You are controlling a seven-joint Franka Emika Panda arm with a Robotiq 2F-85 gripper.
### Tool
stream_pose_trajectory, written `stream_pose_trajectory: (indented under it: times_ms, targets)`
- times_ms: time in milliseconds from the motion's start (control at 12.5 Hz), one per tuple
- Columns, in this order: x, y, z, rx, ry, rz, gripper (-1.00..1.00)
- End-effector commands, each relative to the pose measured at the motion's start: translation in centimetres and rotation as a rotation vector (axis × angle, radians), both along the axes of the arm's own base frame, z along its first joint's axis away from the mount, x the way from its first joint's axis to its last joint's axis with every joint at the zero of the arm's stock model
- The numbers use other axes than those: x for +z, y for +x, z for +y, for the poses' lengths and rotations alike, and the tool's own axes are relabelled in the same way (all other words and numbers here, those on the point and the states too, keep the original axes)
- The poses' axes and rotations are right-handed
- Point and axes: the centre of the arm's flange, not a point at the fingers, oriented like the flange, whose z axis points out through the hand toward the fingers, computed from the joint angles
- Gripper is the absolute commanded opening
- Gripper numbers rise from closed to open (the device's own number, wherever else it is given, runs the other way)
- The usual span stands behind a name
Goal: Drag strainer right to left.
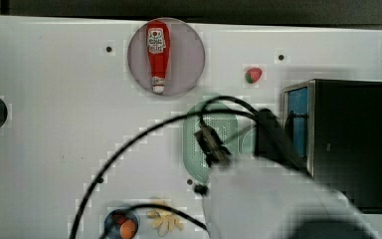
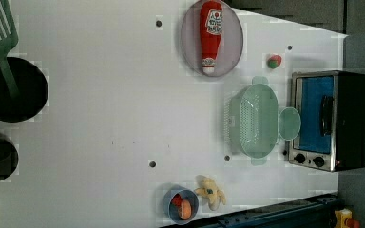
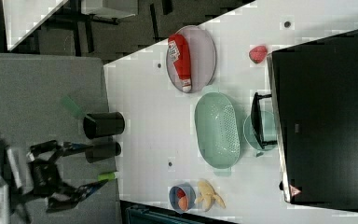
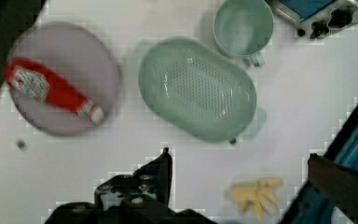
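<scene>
1. The gripper [image 4: 240, 155] is seen in the wrist view with its two dark fingers spread to their widest; nothing is held between them.
2. The strainer [image 4: 196, 88] is seen on the white worktop [image 2: 100, 118] ahead of the open fingers, apart from them and untouched.
3. In the top view, the arm [image 1: 268, 199] is seen hanging over the strainer [image 1: 195, 149], so that part of the strainer is covered by it and by black cables.
4. The strainer [image 2: 254, 118] is shown upright in the left view, with its hollow facing up and a small tab handle at each end.
5. A mint-green mug [image 4: 242, 28] is found on the far side of the strainer from the gripper, just beside the strainer's rim.
6. Beyond the mug [image 2: 290, 122], a toaster oven [image 2: 330, 118] with a blue-tinted door is stood on the worktop.
7. A ketchup bottle [image 4: 51, 91] is laid on a round grey plate [image 4: 88, 65], off to one side of the strainer and well apart from the gripper.
8. A yellow banana toy [image 4: 256, 193] is seen farther from the gripper than the strainer.
9. A small red strawberry toy [image 2: 274, 61] is placed near the oven's corner.
</scene>
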Motion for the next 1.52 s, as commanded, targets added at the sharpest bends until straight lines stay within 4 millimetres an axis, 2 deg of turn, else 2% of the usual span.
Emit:
stream_pose_trajectory:
  times_ms: [80,240,480,960,1200,1520]
  targets:
    - [-7.8,2.8,1.3,-0.056,0.008,0.145,1.0]
    - [-12.9,3.9,1.3,-0.128,0.006,0.153,1.0]
    - [-21.7,5.0,1.6,-0.237,0.001,0.148,1.0]
    - [-37.7,5.3,3.0,-0.404,-0.007,0.139,1.0]
    - [-43.0,5.7,4.5,-0.447,-0.005,0.126,1.0]
    - [-47.7,5.2,5.3,-0.44,-0.008,0.143,1.0]
